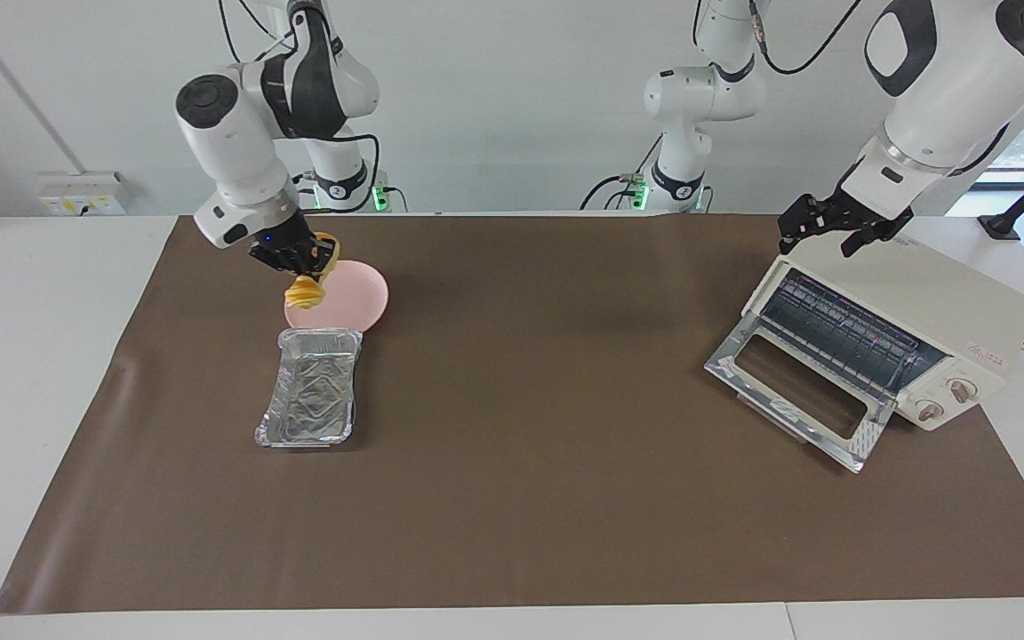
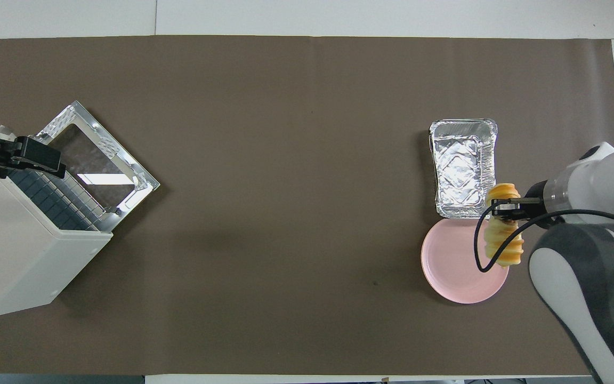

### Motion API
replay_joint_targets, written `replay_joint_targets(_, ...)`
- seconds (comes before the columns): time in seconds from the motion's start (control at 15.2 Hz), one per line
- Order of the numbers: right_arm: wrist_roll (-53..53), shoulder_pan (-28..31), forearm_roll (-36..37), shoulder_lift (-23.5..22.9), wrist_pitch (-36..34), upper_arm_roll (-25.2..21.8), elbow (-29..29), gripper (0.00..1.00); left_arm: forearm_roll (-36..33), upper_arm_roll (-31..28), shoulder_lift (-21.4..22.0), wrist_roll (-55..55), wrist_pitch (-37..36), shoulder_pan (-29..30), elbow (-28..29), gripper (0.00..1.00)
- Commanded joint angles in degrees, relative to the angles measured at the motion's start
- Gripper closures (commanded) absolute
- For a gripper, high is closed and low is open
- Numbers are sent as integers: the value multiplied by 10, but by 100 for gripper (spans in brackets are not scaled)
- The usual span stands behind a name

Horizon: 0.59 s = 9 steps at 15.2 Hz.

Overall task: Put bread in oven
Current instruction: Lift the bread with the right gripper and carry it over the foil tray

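Bread (image 1: 307, 286), upper left of facing view, hangs clamped in right gripper (image 1: 296, 258) above plate (image 1: 352, 298). Carry level w/ firm grip to foil tray; oven (image 1: 939, 311) door open. Left gripper (image 1: 832, 233) waits over oven, jaws apart.

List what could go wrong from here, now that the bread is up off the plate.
1. The right pincer grips the bread near one end, so the loaf hangs down and might slip or tear.
2. The oven stands at the left arm's end of the table, so a long carry could shake the loaf out of the tray.
3. The left pincer, open over the oven, may crowd the approach.
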<state>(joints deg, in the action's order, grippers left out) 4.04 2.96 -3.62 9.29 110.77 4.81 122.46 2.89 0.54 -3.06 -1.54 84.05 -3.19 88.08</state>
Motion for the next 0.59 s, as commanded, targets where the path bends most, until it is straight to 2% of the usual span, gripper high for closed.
replay_joint_targets(0.0, -43, 26, -7, -93, -13, 2, -106, 100, -3, 3, 6, 1, 3, 6, 0, 0)
replay_joint_targets(0.13, -43, 25, -7, -148, 1, 2, -158, 100, -3, 3, 6, 1, 3, 6, 0, 0)
replay_joint_targets(0.2, -43, 24, -7, -170, 28, 2, -166, 100, -3, 3, 6, 1, 3, 6, 0, 0)
replay_joint_targets(0.33, -42, 19, -5, -198, 84, 2, -162, 100, -3, 3, 6, 1, 3, 6, 0, 0)
replay_joint_targets(0.53, -37, 10, -6, -231, 107, 6, -159, 100, -3, 3, 6, 1, 3, 6, 0, 0)
